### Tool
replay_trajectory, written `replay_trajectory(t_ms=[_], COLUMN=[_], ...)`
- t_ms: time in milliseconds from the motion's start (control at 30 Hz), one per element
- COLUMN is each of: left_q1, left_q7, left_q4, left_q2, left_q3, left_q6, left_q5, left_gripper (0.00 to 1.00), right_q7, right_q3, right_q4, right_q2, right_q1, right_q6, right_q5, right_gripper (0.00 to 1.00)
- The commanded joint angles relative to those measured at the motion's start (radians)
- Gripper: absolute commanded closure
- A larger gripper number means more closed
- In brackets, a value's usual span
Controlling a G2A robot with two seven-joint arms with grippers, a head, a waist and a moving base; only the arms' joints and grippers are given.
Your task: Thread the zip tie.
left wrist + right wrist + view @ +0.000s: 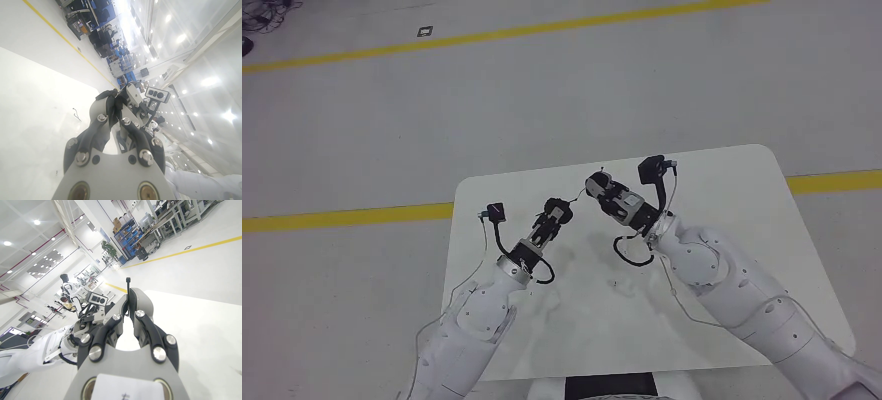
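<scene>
Scraps dot table; left end effector closed, right end effector pinching zip tie.

The left arm and right arm are cased in glossy white shells. Behind the fingers of the left gripper sits a pale grey plate with two brass-coloured round fittings. Black linkage bars pinned with silver screws join it to the fingers, which are grey with crumpled black covers. The right gripper is built alike, its fingers ribbed black inside. A black cable loops behind the fingers, and a black camera module stands beside them.
</scene>
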Motion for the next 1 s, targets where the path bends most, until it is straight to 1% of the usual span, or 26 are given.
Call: replay_trajectory(t_ms=[0,367,967], left_q1=[0.001,0.004,0.000], left_q7=[0.001,0.002,-0.007], left_q4=[0.001,0.002,0.001], left_q2=[0.000,-0.002,-0.008], left_q3=[-0.001,-0.005,-0.001], left_q6=[0.000,0.000,0.000], left_q5=[0.001,0.003,-0.001], left_gripper=[1.00,1.00,1.00], right_q7=[0.000,0.003,-0.001], right_q3=[0.001,0.008,0.006], right_q4=[-0.003,-0.008,0.005], right_q2=[-0.001,-0.002,-0.012], right_q1=[-0.001,-0.008,-0.006], right_q6=[0.000,0.000,0.000], right_q5=[0.000,-0.007,-0.004], right_gripper=[1.00,1.00,1.00])
